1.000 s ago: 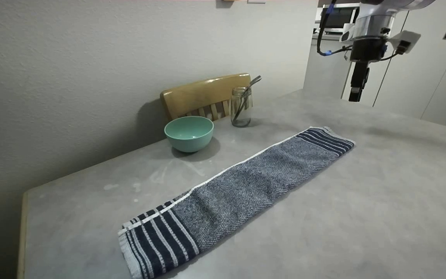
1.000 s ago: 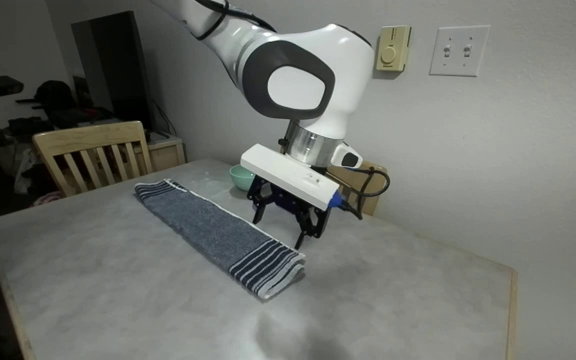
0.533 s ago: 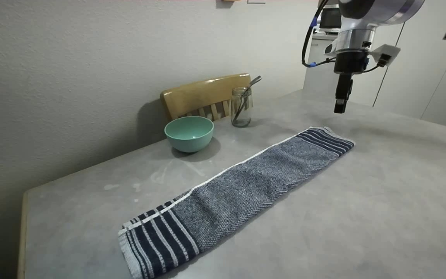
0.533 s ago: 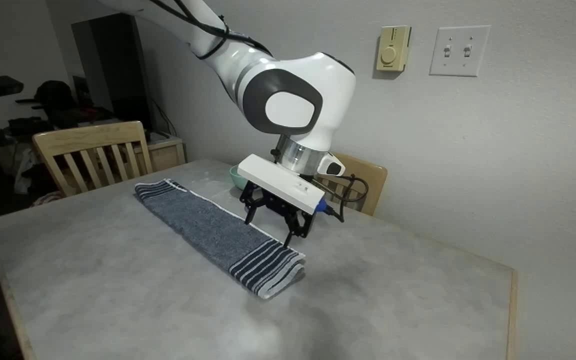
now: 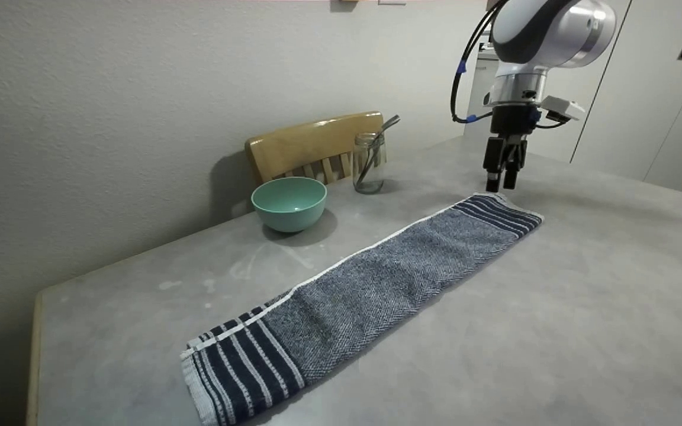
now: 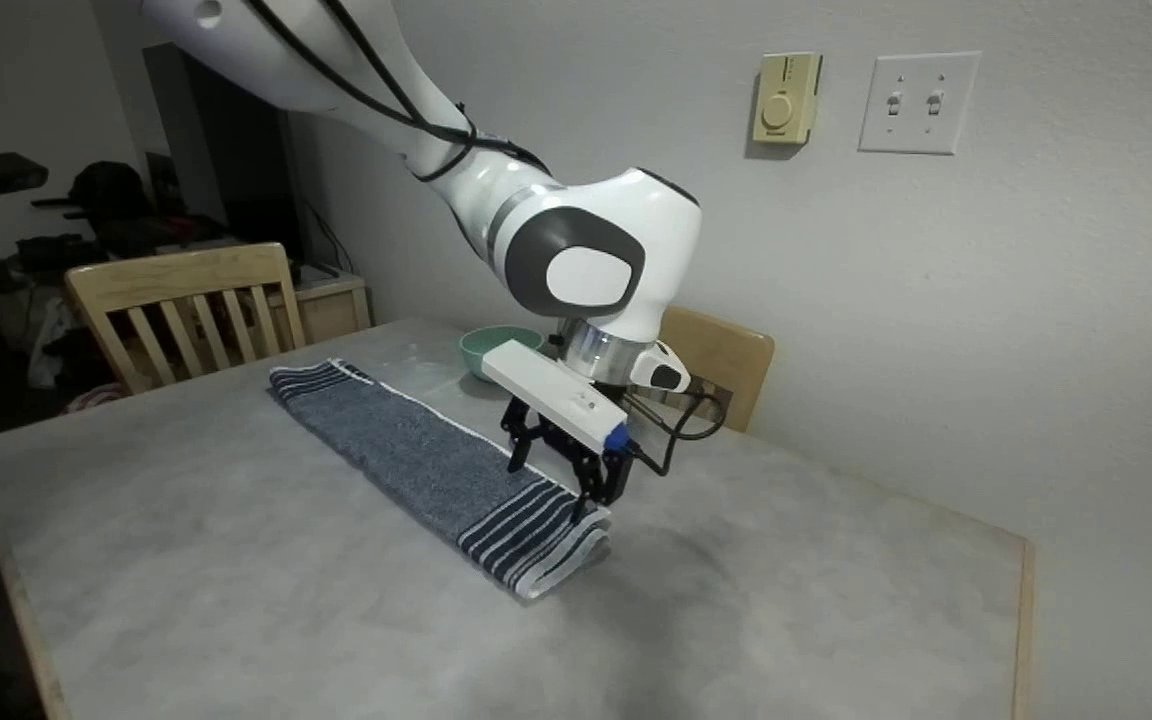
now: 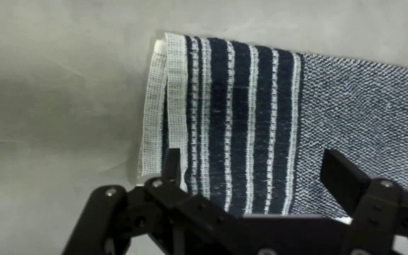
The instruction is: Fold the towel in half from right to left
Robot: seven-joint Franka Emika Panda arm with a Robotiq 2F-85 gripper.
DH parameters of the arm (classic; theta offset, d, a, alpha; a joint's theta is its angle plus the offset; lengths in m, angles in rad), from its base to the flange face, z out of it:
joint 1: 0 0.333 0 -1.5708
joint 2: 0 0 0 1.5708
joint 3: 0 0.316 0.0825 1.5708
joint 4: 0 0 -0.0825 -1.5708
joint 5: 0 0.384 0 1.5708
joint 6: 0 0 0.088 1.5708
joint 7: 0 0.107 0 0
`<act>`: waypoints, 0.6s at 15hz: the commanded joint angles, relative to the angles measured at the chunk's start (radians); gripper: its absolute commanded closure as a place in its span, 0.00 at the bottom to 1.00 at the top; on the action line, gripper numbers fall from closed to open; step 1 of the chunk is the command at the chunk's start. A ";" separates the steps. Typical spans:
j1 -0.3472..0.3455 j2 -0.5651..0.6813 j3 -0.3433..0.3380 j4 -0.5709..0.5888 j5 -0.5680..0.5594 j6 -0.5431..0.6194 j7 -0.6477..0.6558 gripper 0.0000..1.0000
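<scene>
The long blue-grey towel (image 5: 370,290) lies flat on the table, with dark navy and white striped bands at both short ends. It also shows in an exterior view (image 6: 416,455) and in the wrist view (image 7: 360,117). My gripper (image 5: 501,183) is open and empty, pointing down at the striped end nearer the robot. In an exterior view the gripper (image 6: 547,492) is over the white-edged long side near that end. In the wrist view the gripper (image 7: 251,154) has one finger over the white end hem and one over the plain blue-grey part. I cannot tell whether the fingertips touch the cloth.
A teal bowl (image 5: 289,207) and a glass jar (image 5: 368,171) with a metal utensil stand near the wall side of the table (image 5: 584,325). A wooden chair (image 5: 311,142) is behind them. Another chair (image 6: 186,270) stands at the table's far edge in an exterior view.
My gripper has come down towards the towel's striped end and turned a little, so both fingers now show in an exterior view. It stays open. The towel has not moved.
</scene>
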 commanded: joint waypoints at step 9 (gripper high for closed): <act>0.029 0.114 -0.037 0.124 -0.154 -0.034 0.312 0.00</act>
